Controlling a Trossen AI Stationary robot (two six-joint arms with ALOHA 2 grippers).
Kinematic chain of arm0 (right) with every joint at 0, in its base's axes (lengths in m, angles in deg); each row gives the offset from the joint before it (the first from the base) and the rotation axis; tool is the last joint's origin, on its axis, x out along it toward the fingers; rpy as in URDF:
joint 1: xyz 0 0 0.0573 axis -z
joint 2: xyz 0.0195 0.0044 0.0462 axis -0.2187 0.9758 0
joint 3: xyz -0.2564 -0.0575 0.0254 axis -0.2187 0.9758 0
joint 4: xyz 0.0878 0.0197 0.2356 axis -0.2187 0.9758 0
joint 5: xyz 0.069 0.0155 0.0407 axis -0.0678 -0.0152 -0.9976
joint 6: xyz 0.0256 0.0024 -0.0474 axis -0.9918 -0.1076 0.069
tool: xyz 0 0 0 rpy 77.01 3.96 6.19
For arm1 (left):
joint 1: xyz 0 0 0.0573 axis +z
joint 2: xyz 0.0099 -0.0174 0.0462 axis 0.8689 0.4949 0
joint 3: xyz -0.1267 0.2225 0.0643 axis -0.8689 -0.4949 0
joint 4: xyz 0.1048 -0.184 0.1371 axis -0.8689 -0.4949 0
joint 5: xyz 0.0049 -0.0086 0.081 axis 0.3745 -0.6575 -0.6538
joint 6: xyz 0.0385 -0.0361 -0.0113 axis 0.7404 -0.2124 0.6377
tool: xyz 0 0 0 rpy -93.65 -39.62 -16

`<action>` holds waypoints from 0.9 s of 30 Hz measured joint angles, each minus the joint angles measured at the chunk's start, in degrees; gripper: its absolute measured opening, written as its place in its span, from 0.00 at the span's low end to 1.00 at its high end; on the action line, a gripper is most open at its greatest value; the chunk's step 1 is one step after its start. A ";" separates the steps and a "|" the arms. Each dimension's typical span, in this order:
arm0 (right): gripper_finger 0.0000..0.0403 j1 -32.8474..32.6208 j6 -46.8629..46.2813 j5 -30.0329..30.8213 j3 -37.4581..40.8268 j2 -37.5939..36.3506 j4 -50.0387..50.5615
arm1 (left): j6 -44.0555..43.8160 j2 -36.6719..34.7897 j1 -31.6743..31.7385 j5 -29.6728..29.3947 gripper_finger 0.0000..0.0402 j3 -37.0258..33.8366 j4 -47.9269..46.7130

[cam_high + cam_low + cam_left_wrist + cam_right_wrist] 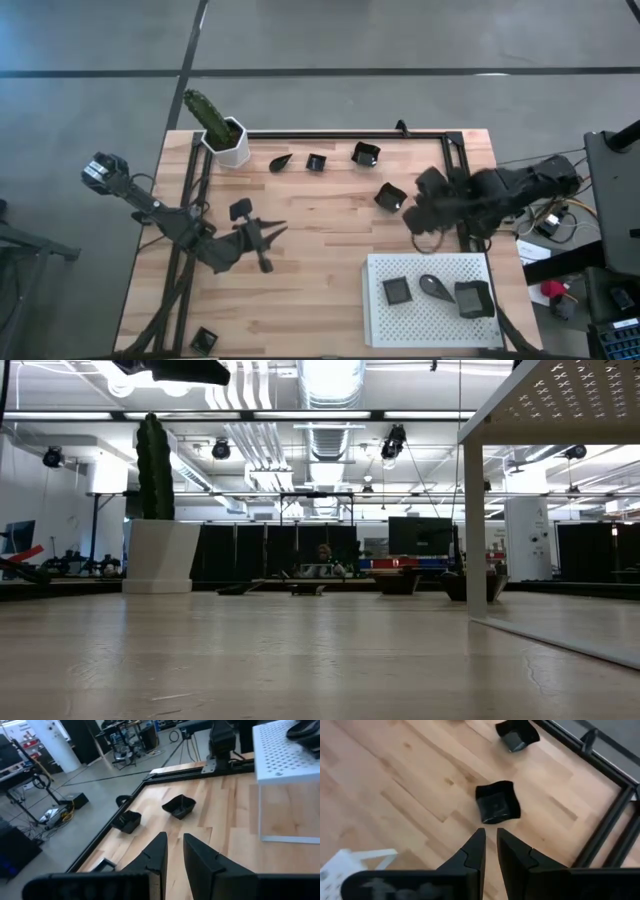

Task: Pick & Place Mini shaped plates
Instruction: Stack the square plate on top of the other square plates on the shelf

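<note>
Square mini plate [497, 802] lies on the counter [395, 785] just ahead of the nearer right gripper [490, 840], whose fingers are nearly closed around nothing.

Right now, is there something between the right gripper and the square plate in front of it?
Nothing visible does. The right gripper hangs just short of the square plate, with only bare wooden table between them. Its fingers stand close together with a narrow gap and hold nothing. Another plate lies beyond, off the path.
</note>
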 joint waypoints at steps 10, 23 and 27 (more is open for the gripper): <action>0.11 18.44 19.64 -13.61 8.40 0.00 -15.88 | -0.20 0.00 0.65 -0.07 0.14 -0.85 -0.05; 0.11 25.09 16.08 -21.31 21.77 0.02 -20.58 | -2.18 0.00 0.90 0.01 0.14 -0.98 -0.06; 0.11 25.16 12.42 -20.77 25.08 0.02 -22.44 | -2.76 0.00 0.90 0.04 0.14 -0.98 -0.04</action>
